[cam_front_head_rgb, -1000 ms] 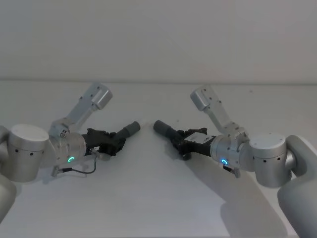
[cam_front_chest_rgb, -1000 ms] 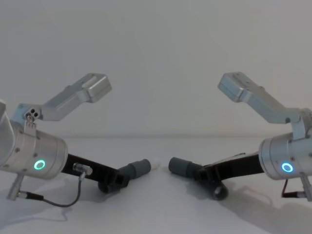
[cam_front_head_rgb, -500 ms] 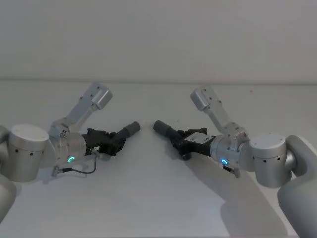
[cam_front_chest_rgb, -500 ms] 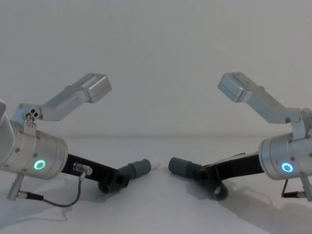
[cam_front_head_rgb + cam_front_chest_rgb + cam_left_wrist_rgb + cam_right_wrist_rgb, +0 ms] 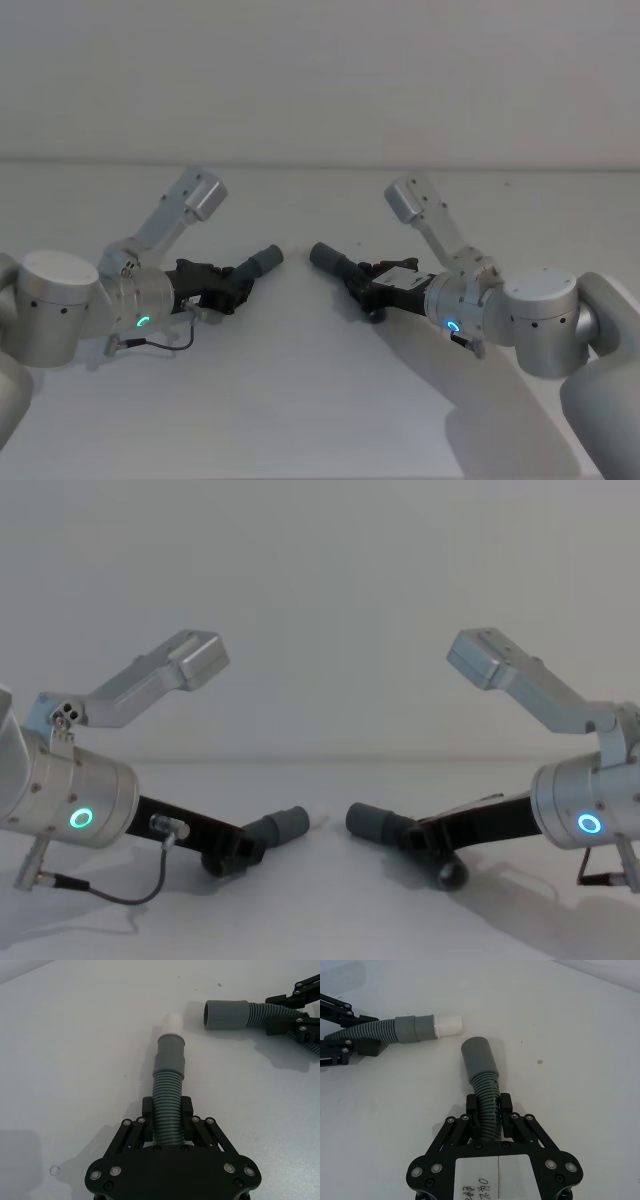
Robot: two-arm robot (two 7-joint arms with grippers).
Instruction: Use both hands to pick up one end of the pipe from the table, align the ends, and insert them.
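On the left of the worktop (image 5: pixel 300 400), your left gripper (image 5: pixel 238 283) clasps the left pipe piece (image 5: pixel 262 261) between its jaws. On the right, your right gripper (image 5: pixel 362 282) clasps the right pipe piece (image 5: pixel 330 260). Their ends (image 5: pixel 272 255) point inward at the middle, near each other but apart, not lined up.
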